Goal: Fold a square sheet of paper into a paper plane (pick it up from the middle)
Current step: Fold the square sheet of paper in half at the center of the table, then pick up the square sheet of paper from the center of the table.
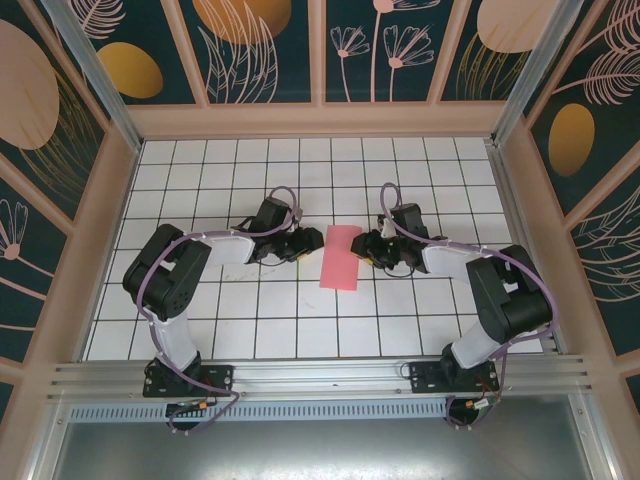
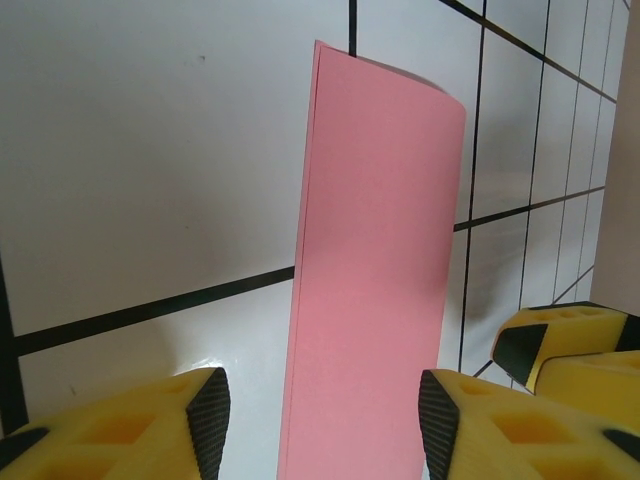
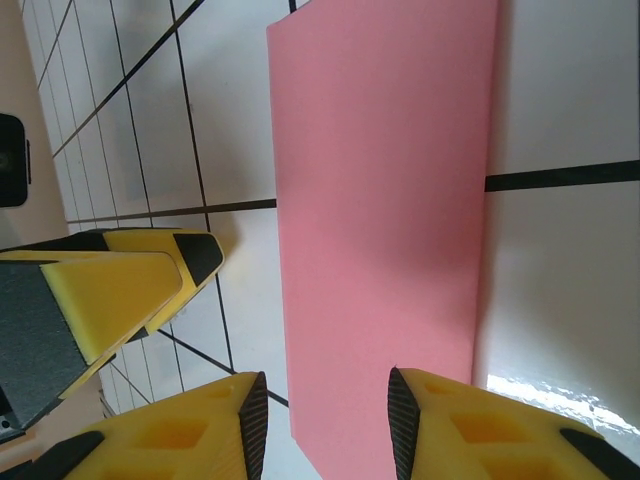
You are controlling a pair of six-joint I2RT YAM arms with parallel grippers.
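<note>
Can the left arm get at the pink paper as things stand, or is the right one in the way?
Probably yes. The left gripper sits open at the left edge of the pink paper, with nothing between. The right gripper, also open, is at the opposite edge.
</note>
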